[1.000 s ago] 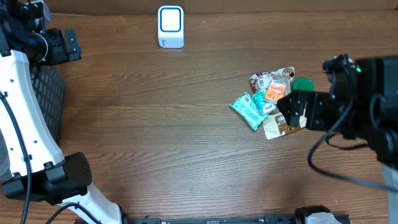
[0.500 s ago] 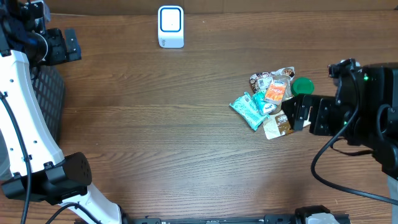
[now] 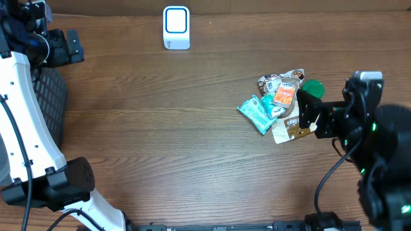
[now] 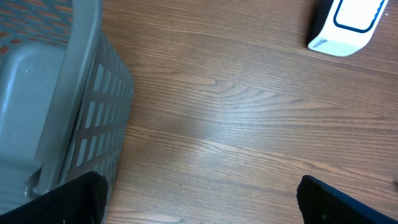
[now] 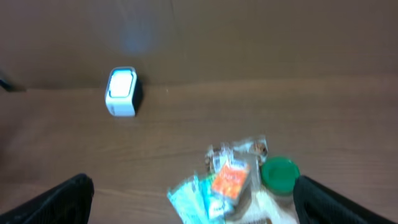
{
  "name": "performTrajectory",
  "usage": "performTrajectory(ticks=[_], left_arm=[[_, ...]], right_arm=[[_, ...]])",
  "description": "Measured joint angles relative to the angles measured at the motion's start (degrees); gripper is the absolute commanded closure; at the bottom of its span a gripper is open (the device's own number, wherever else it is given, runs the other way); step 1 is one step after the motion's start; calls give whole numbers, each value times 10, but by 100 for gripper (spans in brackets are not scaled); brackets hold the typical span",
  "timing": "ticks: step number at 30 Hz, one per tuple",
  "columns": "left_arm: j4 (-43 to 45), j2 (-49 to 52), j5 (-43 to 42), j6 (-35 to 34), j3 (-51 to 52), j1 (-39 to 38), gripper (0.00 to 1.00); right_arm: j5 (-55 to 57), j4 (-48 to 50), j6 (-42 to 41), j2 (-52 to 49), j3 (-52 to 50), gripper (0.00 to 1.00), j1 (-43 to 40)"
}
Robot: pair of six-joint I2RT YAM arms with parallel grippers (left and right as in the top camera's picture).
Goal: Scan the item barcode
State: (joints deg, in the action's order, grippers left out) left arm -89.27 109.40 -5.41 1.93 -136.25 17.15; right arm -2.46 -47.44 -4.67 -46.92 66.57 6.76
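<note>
Wood table, scanner at far edge. Right gripper wide open, empty, beside snack packets. Left gripper wide open, empty, near basket.

Overhead looks straight down, left wrist close, right wrist farther, all share scanner

A grey plastic basket is sitting at the left edge of the wooden table; its lattice wall is standing upright; the table's grain is running left to right.
</note>
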Motion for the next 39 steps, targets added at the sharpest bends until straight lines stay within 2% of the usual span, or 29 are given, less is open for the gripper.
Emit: performTrajectory(ticks=[9,17,27,39], left_arm=[[0,0,0,0,0,0,0],[0,0,0,0,0,0,0],[0,0,0,0,0,0,1],[0,0,0,0,0,0,0]], right_arm=[[2,281,3,205,-327,0,0],[3,424,4,338,-529,0,0],[3,459,4,432,-633,0,0],[4,424,4,461,-655,0,0]])
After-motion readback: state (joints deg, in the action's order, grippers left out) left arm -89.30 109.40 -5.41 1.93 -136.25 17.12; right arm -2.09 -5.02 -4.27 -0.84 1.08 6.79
